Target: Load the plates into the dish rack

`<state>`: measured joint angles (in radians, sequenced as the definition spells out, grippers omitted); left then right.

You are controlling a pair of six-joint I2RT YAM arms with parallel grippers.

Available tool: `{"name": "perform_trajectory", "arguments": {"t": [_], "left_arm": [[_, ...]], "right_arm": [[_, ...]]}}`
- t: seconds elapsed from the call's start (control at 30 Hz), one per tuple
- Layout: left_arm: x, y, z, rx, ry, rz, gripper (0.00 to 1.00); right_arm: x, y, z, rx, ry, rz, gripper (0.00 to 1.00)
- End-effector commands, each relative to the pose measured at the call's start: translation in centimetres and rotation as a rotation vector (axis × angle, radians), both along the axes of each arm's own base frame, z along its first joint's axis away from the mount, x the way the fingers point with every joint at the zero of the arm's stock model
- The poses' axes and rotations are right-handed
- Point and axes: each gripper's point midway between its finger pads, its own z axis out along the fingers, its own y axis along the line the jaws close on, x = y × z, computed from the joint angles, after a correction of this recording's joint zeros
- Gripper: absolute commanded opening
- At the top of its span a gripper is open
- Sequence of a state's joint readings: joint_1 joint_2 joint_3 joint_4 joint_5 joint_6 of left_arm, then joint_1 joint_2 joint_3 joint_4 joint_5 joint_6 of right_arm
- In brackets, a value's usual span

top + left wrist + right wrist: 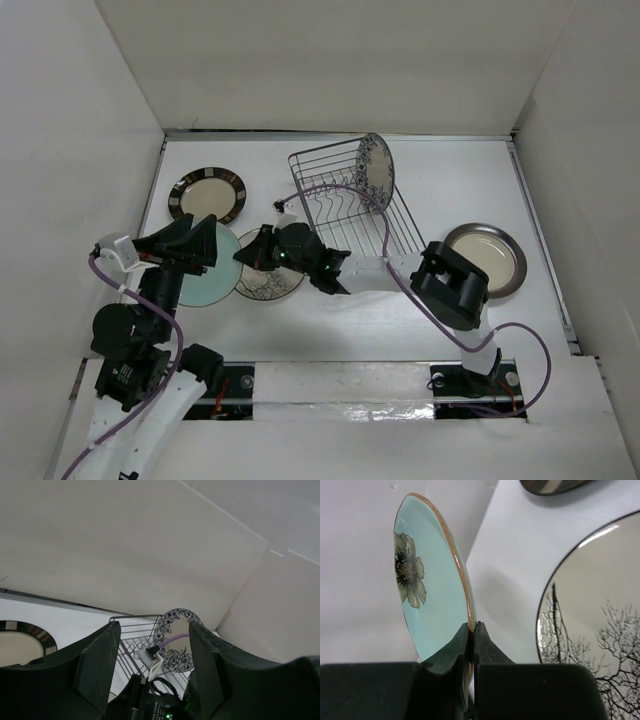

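My right gripper (pixel 243 257) is shut on the rim of the pale teal plate (pixel 205 285), which has a flower drawing (pixel 427 580); its fingertips (pixel 471 627) pinch the orange-brown edge. The tree-drawing plate (pixel 270 282) lies flat just beside it and also shows in the right wrist view (pixel 595 610). My left gripper (pixel 210 245) is open and empty above the teal plate, its fingers (pixel 100 655) apart. The blue floral plate (pixel 377 172) stands upright in the wire dish rack (pixel 340 205). The striped-rim plate (pixel 208 194) lies at the back left. The grey-brown rim plate (pixel 487 258) lies at the right.
White walls close in the table at the back, left and right. The right arm's purple cable (pixel 330 190) arcs over the rack. The arm bases stand at the near edge.
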<state>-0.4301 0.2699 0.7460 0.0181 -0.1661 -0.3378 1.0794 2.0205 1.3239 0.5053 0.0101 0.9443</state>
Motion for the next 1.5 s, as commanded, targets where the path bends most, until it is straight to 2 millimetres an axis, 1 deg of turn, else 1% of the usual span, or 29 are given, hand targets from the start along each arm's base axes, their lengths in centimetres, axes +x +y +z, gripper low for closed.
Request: {"name": "perform_trajectory", "arguments": {"t": [0.0, 0.07, 0.13, 0.17, 0.2, 0.23, 0.27, 0.3, 0.33, 0.37, 0.4, 0.43, 0.47, 0.5, 0.53, 0.57, 0.6, 0.7, 0.77, 0.8, 0.87, 1.03, 1.17, 1.23, 1.27, 1.3, 1.33, 1.37, 1.47], "left_arm": [[-1.3, 1.2, 2.8, -0.039, -0.092, 0.031, 0.53], [-1.2, 1.4, 2.5, -0.039, -0.089, 0.042, 0.53], [-1.0, 1.5, 1.9, -0.032, -0.077, 0.054, 0.51], [-0.9, 1.7, 1.7, -0.03, -0.072, 0.066, 0.5], [-0.8, 1.7, 1.4, -0.025, -0.065, 0.07, 0.48], [-0.9, 1.8, 1.4, -0.025, -0.066, 0.073, 0.48], [-1.0, 1.8, 1.4, -0.025, -0.069, 0.069, 0.47], [-1.0, 1.7, 1.1, -0.024, -0.073, 0.064, 0.45], [-1.2, 1.8, 1.3, -0.028, -0.081, 0.064, 0.45], [-1.3, 1.7, 1.3, -0.027, -0.085, 0.062, 0.44], [-1.3, 1.8, 1.2, -0.023, -0.087, 0.065, 0.43], [-1.3, 1.8, 1.0, -0.022, -0.086, 0.065, 0.43], [-1.3, 1.8, 0.9, -0.022, -0.086, 0.065, 0.42], [-1.1, 1.6, 0.4, -0.017, -0.078, 0.062, 0.42], [-1.0, 1.5, 0.3, -0.014, -0.077, 0.058, 0.42], [-1.0, 1.3, 0.1, -0.012, -0.076, 0.051, 0.42], [-0.9, 1.3, 0.0, -0.011, -0.072, 0.05, 0.42], [-0.5, 0.7, -0.4, 0.001, -0.057, 0.028, 0.42], [-0.5, 0.6, -0.4, 0.002, -0.057, 0.024, 0.42], [-0.5, 0.6, -0.5, 0.001, -0.057, 0.027, 0.42], [-0.2, 0.6, -0.7, 0.006, -0.047, 0.03, 0.42], [-0.2, 0.4, -0.7, 0.015, -0.047, 0.023, 0.42], [0.0, 0.2, -0.9, 0.023, -0.037, 0.016, 0.42], [0.2, 0.3, -1.0, 0.023, -0.035, 0.022, 0.42], [0.3, 0.3, -1.2, 0.023, -0.028, 0.029, 0.42], [0.4, 0.3, -1.3, 0.025, -0.024, 0.029, 0.42], [0.4, 0.1, -1.3, 0.028, -0.019, 0.021, 0.42], [0.4, -0.1, -1.2, 0.031, -0.023, 0.007, 0.42], [0.5, 0.0, -1.4, 0.03, -0.02, 0.015, 0.42]], "right_arm": [[-1.4, -0.4, 12.5, 0.309, -0.151, 0.084, 0.0], [-0.1, -1.3, 13.2, 0.295, -0.19, 0.057, 0.0], [1.3, -3.0, 14.5, 0.282, -0.225, 0.013, 0.0], [2.8, -4.2, 14.9, 0.276, -0.243, -0.019, 0.0], [3.8, -5.0, 14.9, 0.255, -0.25, -0.041, 0.0], [4.6, -6.0, 16.2, 0.237, -0.302, -0.061, 0.0], [5.6, -6.8, 16.4, 0.208, -0.325, -0.085, 0.0], [7.6, -8.9, 16.7, 0.156, -0.355, -0.157, 0.0], [8.8, -9.7, 16.2, 0.126, -0.36, -0.187, 0.0], [9.5, -11.2, 17.5, 0.12, -0.386, -0.228, 0.0], [11.6, -13.6, 17.5, 0.078, -0.39, -0.316, 0.0], [12.5, -15.0, 17.9, 0.039, -0.425, -0.358, 0.0], [13.0, -16.8, 19.4, 0.029, -0.46, -0.407, 0.0], [14.1, -18.6, 19.4, -0.027, -0.461, -0.478, 0.0], [15.2, -20.6, 19.9, -0.081, -0.5, -0.535, 0.0], [15.6, -22.2, 20.6, -0.109, -0.521, -0.586, 0.0], [16.0, -24.6, 21.9, -0.137, -0.535, -0.677, 0.0], [17.5, -29.2, 23.6, -0.258, -0.581, -0.823, 0.0], [18.0, -31.3, 24.1, -0.343, -0.613, -0.88, 0.0], [18.3, -33.0, 24.4, -0.382, -0.611, -0.934, 0.0], [18.5, -34.6, 24.8, -0.452, -0.636, -0.98, 0.0], [18.5, -37.3, 25.2, -0.623, -0.68, -1.067, 0.0], [19.0, -38.3, 24.5, -0.76, -0.693, -1.095, 0.0], [19.1, -38.9, 24.5, -0.802, -0.693, -1.116, 0.0], [19.1, -38.8, 24.6, -0.802, -0.696, -1.113, 0.0], [19.5, -39.3, 24.6, -0.807, -0.695, -1.119, 0.0], [19.7, -38.8, 24.5, -0.805, -0.702, -1.098, 0.0], [20.0, -39.2, 24.5, -0.813, -0.699, -1.103, 0.0], [20.6, -38.9, 23.6, -0.857, -0.697, -1.082, 0.0]]}}
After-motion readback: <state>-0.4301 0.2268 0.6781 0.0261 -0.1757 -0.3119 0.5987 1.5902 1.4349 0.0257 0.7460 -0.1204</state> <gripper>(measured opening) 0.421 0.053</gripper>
